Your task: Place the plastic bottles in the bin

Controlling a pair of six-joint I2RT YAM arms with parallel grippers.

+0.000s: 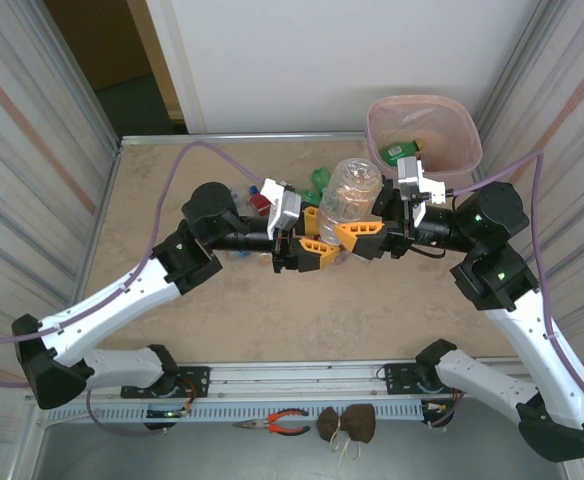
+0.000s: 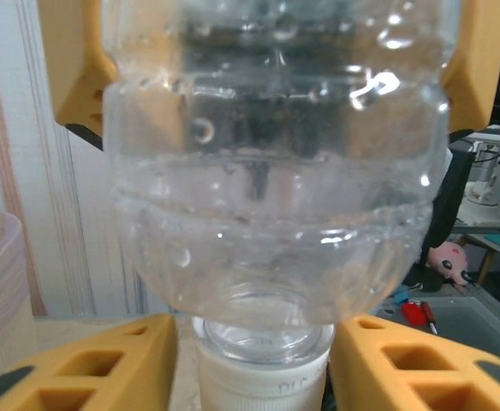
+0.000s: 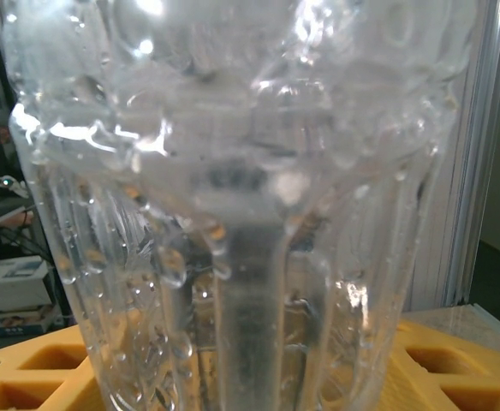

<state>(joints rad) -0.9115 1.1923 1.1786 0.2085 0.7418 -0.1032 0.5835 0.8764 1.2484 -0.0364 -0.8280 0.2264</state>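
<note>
Clear plastic bottle (image 1: 350, 188) hangs cap-down at mid-frame, lower left of the bin (image 1: 469, 140), right pincer (image 1: 357, 233) part open around its body, left pincer (image 1: 317, 235) bracketing its neck, whether gripping I cannot tell, likely a handover toward the bin.

I have bare table (image 1: 272, 310) along the near half and the left side. Mid-table is blocked: the left gripper (image 1: 322, 234) and right gripper (image 1: 367, 222) meet at a clear bottle (image 1: 350, 195) (loose bottles (image 1: 320, 180) crowd just behind). The space above the bin (image 1: 469, 140) seems unobstructed, though walls close in beside it.
</note>
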